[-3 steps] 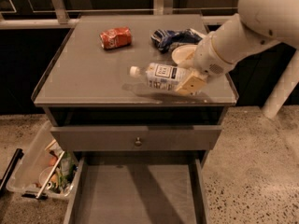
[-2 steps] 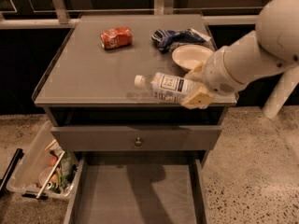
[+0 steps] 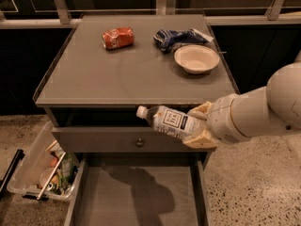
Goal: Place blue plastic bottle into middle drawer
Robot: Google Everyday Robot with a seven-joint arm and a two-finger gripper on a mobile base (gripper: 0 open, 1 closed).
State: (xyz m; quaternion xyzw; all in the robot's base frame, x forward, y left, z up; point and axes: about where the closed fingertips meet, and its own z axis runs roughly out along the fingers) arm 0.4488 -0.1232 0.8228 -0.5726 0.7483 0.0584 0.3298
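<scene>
The blue plastic bottle (image 3: 168, 120), clear with a white cap and a white-and-blue label, lies tilted in my gripper (image 3: 200, 125), cap pointing left. The gripper is shut on the bottle's base end and holds it in front of the cabinet's front edge, above the open middle drawer (image 3: 136, 197). The drawer is pulled out below, with a flat grey floor showing the arm's shadow. My white arm (image 3: 258, 112) comes in from the right.
On the cabinet top (image 3: 94, 74) lie a red soda can (image 3: 118, 37), a dark blue snack bag (image 3: 176, 36) and a white bowl (image 3: 196, 59). A closed drawer front with a round knob (image 3: 139, 142) is above the open drawer. A clear bin of clutter (image 3: 40, 166) stands on the floor at left.
My gripper has carried the bottle from above the cabinet top forward and down, past the front edge, to above the open drawer.
</scene>
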